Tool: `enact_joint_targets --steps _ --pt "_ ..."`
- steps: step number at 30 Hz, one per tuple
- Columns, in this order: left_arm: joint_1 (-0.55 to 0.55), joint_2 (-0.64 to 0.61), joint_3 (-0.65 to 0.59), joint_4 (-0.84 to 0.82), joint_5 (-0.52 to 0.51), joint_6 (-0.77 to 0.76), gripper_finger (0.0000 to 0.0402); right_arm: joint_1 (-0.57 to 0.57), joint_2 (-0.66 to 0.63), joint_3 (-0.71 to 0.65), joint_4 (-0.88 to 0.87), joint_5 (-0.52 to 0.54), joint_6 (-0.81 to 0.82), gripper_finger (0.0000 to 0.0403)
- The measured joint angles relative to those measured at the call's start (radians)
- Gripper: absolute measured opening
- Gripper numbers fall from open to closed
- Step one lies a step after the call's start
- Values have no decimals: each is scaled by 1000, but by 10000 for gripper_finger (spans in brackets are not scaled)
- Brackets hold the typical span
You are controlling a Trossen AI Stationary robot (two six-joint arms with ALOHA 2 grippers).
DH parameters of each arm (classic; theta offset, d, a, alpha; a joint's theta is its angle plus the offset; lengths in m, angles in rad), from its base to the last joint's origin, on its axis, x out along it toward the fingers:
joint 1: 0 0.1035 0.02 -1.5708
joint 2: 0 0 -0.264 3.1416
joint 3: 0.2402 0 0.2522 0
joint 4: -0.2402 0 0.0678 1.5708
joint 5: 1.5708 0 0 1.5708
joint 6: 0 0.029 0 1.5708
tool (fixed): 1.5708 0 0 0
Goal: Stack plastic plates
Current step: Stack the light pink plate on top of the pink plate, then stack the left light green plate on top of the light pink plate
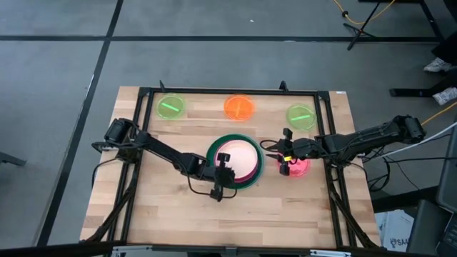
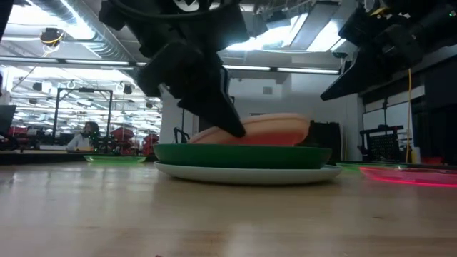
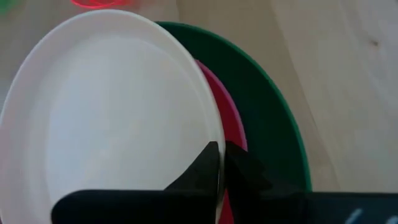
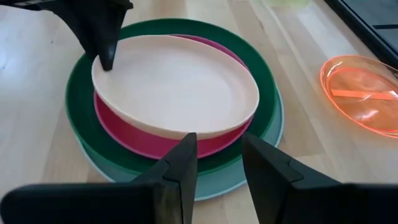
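I see the big wood bench [image 1: 171, 207] first. In the middle of it sits the stack. The light blue plate [image 4: 273, 134] is at the bottom, w/ just its edge peeking out. The dark green plate [image 1: 260, 165] sits on it. The magenta plate [image 4: 134, 140] lies inside the green one. The pale pink plate [image 1: 239, 158] is on top, but it is tilted: in the low view the side by my left arm is lower and the other side is higher.

My left end effector [image 1: 225, 173] is at the near edge of the stack. Its fingers [image 3: 205, 165] are pinched tight on the rim of the pale pink plate. The left wrist view shows the rim going right between them.

My right end effector [image 1: 284, 153] is just to the right of the stack, pointing at it. Its fingers [image 4: 180, 168] are apart w/ nothing between them.

Now the small ones. The red plate [image 1: 298, 168] lies flat on the bench, partly under my right arm, close to the stack. At the far edge of the bench there are 3 more in a row, well apart: a lime green plate [image 1: 171, 107] on the left, the orange plate [image 1: 239, 108] in the middle & another lime green plate [image 1: 301, 116] on the right.
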Motion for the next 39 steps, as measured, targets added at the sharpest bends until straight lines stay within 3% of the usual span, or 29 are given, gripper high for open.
enact_joint_targets --steps 10,20,27,39 --pt "0 5 -1 -13 2 0 40 0 0 0 0 0 0 117" --pt "-2 2 -1 -27 -2 -1 92 0 0 0 0 0 0 117" --pt "-30 -112 -1 -110 -16 -1 95 -1 0 0 6 0 0 117" --pt "-38 -327 -1 -398 -244 -80 94 -1 0 0 5 0 0 117"
